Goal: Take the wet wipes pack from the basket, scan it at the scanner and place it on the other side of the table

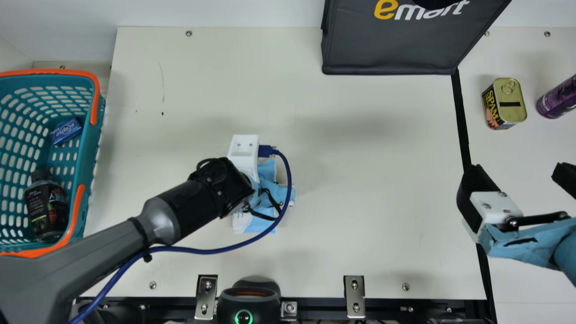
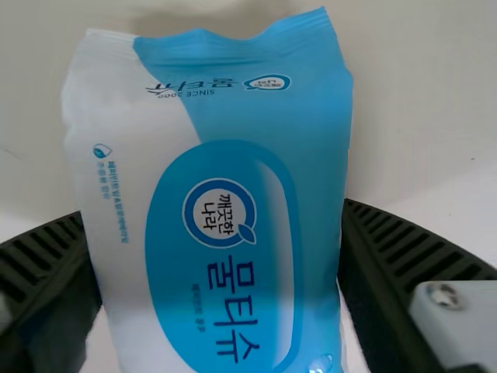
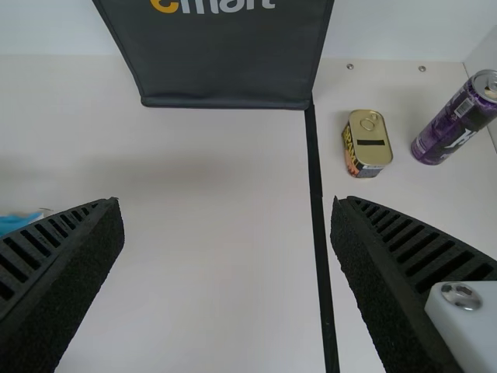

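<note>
Seen from above in the main view, my left gripper is over the left-centre of the table, its fingertips hidden beneath it. Parts of the white and blue wet wipes pack stick out under it. In the left wrist view my left gripper is shut on the wet wipes pack, one finger against each long side. The scanner stands at the near edge, below the pack. At the right, my right gripper is open with nothing between its fingers; the right wrist view shows that gripper too.
The teal basket at the left holds a dark bottle and a small blue box. A black bag stands at the far edge. Right of the black strip are a can of SPAM and a purple can.
</note>
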`<move>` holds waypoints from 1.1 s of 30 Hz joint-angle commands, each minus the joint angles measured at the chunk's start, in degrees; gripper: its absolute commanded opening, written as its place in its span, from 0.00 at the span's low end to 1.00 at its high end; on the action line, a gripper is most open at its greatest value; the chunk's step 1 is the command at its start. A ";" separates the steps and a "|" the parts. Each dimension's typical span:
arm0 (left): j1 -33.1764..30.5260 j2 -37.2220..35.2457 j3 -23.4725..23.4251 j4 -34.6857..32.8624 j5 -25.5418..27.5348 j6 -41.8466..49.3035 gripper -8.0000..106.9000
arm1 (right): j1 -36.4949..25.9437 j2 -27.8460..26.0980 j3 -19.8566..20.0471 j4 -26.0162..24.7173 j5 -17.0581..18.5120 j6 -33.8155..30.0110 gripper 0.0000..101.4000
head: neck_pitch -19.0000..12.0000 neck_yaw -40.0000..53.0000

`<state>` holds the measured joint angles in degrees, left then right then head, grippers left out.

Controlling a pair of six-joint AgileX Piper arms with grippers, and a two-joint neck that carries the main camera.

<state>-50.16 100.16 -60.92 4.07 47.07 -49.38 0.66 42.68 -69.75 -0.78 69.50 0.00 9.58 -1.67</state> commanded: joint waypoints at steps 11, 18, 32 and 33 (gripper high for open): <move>-0.50 -0.85 -0.18 3.14 -0.44 -1.83 0.00 | 0.00 0.00 0.00 0.00 0.00 0.00 0.94 | -1.66 0.09; -1.88 -2.10 0.34 9.09 -1.52 -6.26 0.00 | 0.00 0.00 0.00 0.00 0.00 0.00 0.94 | -1.66 0.09; -3.27 -1.82 2.22 19.51 -4.35 -14.27 0.00 | 0.00 0.00 0.00 0.00 0.00 0.00 0.94 | -1.66 0.09; -3.28 -1.76 2.29 19.89 -4.48 -14.56 0.00 | 0.00 0.00 0.00 0.00 0.00 0.00 0.94 | -1.66 0.09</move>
<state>-53.38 98.40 -58.72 23.44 42.71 -63.74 0.66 42.68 -69.75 -0.78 69.50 0.00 9.58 -1.67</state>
